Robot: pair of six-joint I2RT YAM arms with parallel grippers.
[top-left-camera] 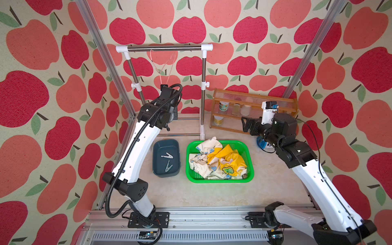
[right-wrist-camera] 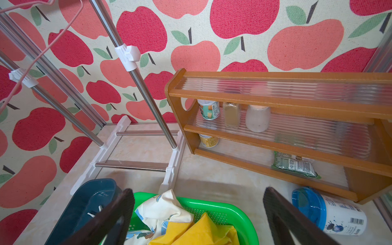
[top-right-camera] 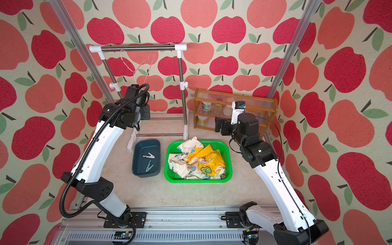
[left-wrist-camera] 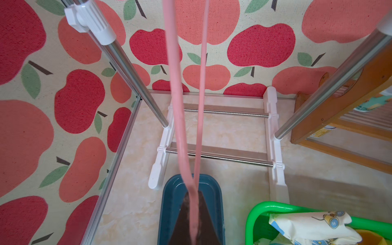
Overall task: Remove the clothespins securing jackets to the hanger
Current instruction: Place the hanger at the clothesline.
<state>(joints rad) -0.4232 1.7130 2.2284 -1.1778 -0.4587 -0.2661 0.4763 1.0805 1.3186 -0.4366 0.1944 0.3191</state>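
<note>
Both white plastic clothespins [top-left-camera: 167, 156] lie in a dark-blue tub [top-left-camera: 157, 146]: unpinning seems done. The left gripper [left-wrist-camera: 193, 198], clamping the pink wire hanger [left-wrist-camera: 175, 106], should release; the right gripper [right-wrist-camera: 197, 191] gapes empty.

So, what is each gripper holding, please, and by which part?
The left gripper holds the hanger by its lower end; the right gripper holds nothing.

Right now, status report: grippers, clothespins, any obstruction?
Left gripper shut on hanger, right gripper open, empty. Both clothespins off, in blue tray; jacket in green basket. Nothing in the way.
</note>
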